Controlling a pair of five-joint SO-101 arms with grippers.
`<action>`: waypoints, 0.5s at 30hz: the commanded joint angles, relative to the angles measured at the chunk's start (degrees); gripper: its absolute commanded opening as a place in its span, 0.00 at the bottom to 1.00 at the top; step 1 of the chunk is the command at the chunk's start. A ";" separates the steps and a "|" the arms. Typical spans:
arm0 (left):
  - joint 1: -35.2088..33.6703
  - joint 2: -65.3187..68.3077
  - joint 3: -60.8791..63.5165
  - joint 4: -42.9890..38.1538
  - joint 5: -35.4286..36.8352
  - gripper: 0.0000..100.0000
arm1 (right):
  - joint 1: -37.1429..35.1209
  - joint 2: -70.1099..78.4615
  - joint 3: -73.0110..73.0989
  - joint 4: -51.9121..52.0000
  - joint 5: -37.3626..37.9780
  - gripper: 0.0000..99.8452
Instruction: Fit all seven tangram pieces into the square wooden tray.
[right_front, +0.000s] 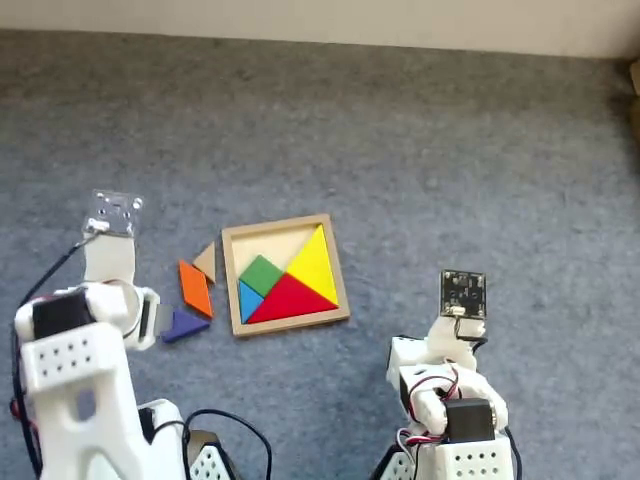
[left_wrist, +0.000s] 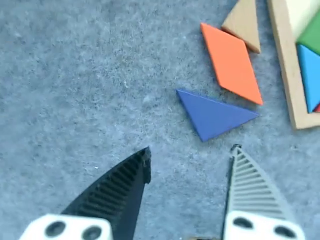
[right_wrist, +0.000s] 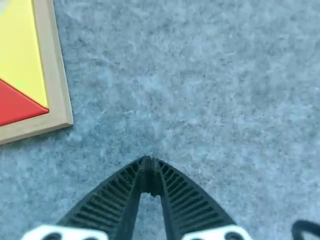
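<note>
From the high view, four of the seven pieces sit in the wooden tray: the yellow triangle, red triangle, green piece and light blue piece. Part of the tray's floor is bare. Three pieces lie on the grey mat between the tray and your left arm: the tan triangle, orange parallelogram and dark blue triangle. Your right arm stands on the tray's other side, well apart from the loose pieces.

In the left wrist view, your left gripper is spread wide and holds nothing. The dark blue triangle lies flat just ahead of its fingertips, the orange parallelogram beyond that, and the tan triangle farthest. This view shows the gap between the tips and the piece, which the arm hides from above. I judge the step to be picking up the dark blue triangle. You would need to advance, drop the tips around it and close on its thin edges.

In the right wrist view, your right gripper is closed tight and empty over bare mat, with the tray's corner ahead and off to one side. Only the overhead camera shows the tray's empty space.
</note>
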 joint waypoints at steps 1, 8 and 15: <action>1.27 5.58 -3.12 -3.08 3.60 0.26 | 0.57 -0.75 7.78 0.40 -0.44 0.01; 9.19 11.21 -3.21 -3.34 8.70 0.26 | 0.57 -0.75 7.78 0.40 -0.44 0.01; 9.71 14.46 -3.56 -11.69 15.21 0.26 | 0.66 -0.75 7.78 0.40 -0.44 0.01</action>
